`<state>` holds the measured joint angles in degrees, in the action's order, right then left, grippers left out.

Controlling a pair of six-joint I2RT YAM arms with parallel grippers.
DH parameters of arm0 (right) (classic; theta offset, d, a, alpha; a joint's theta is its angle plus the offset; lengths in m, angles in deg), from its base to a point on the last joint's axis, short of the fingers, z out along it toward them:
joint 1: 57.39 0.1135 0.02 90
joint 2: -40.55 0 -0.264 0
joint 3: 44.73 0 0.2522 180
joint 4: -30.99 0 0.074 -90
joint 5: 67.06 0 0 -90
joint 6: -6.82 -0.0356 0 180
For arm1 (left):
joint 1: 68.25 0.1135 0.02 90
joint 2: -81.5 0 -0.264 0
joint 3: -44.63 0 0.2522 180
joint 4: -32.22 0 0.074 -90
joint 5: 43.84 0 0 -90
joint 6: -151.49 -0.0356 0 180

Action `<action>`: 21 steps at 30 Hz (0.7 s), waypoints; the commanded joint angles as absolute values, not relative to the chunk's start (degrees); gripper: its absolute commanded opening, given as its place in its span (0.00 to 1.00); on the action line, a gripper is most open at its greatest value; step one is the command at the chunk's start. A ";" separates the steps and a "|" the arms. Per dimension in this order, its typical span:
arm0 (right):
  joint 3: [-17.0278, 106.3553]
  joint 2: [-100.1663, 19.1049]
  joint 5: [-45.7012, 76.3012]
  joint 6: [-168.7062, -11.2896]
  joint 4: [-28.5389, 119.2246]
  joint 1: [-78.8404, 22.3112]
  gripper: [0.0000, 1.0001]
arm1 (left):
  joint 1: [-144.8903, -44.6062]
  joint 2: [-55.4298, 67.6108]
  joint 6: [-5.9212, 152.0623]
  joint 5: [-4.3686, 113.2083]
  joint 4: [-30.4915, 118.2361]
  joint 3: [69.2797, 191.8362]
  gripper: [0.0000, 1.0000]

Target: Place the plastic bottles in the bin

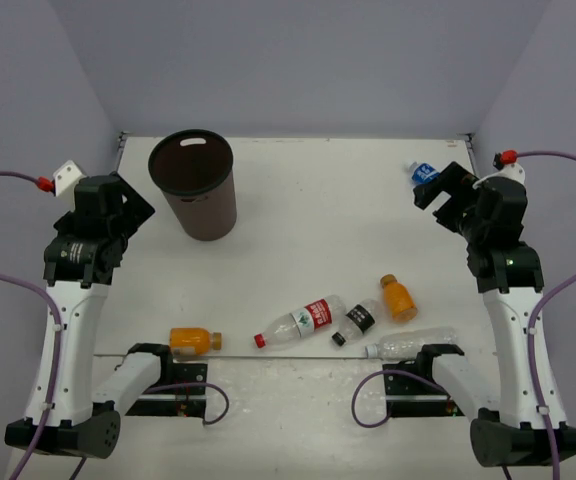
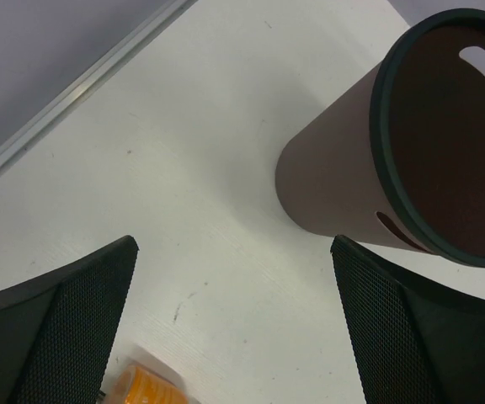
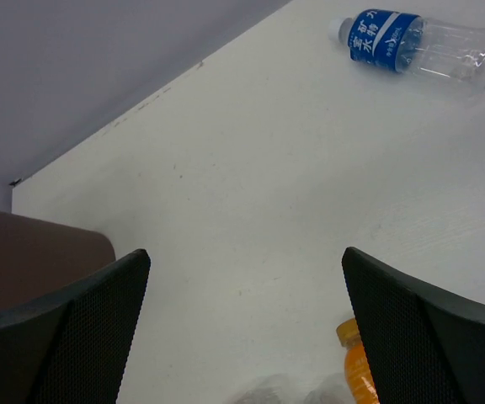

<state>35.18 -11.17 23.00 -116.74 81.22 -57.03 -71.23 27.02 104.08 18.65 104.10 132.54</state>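
The dark brown bin (image 1: 204, 212) stands upright at the back left and also shows in the left wrist view (image 2: 335, 185). One orange bottle (image 1: 195, 340) lies near the front left. The red-labelled bottle (image 1: 298, 322), the black-labelled bottle (image 1: 355, 321), the second orange bottle (image 1: 398, 298) and the plain clear bottle (image 1: 408, 344) lie at front centre-right. The blue-labelled bottle (image 1: 423, 173) lies at the far right and also shows in the right wrist view (image 3: 411, 38). My left gripper (image 1: 118, 205) is open and empty, raised left of the bin. My right gripper (image 1: 453, 195) is open and empty, raised beside the blue-labelled bottle.
The table's back edge meets the grey wall (image 1: 298, 137). In the left wrist view, the left gripper (image 2: 232, 242) hangs over bare table with an orange bottle (image 2: 141, 387) at the bottom. In the right wrist view, the right gripper (image 3: 246, 252) frames bare table.
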 commanded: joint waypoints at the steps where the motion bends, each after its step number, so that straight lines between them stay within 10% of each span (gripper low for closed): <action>1: 35.25 -9.28 16.45 -114.12 79.09 -57.13 0.99 | -70.71 26.92 106.48 19.86 105.94 131.19 1.00; 21: 31.63 -11.84 10.59 -113.97 77.75 -57.13 0.99 | -70.71 26.93 105.99 25.54 103.06 119.05 1.00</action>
<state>31.33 -10.19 9.73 -114.83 78.27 -57.03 -71.21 26.34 105.54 23.93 105.23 121.10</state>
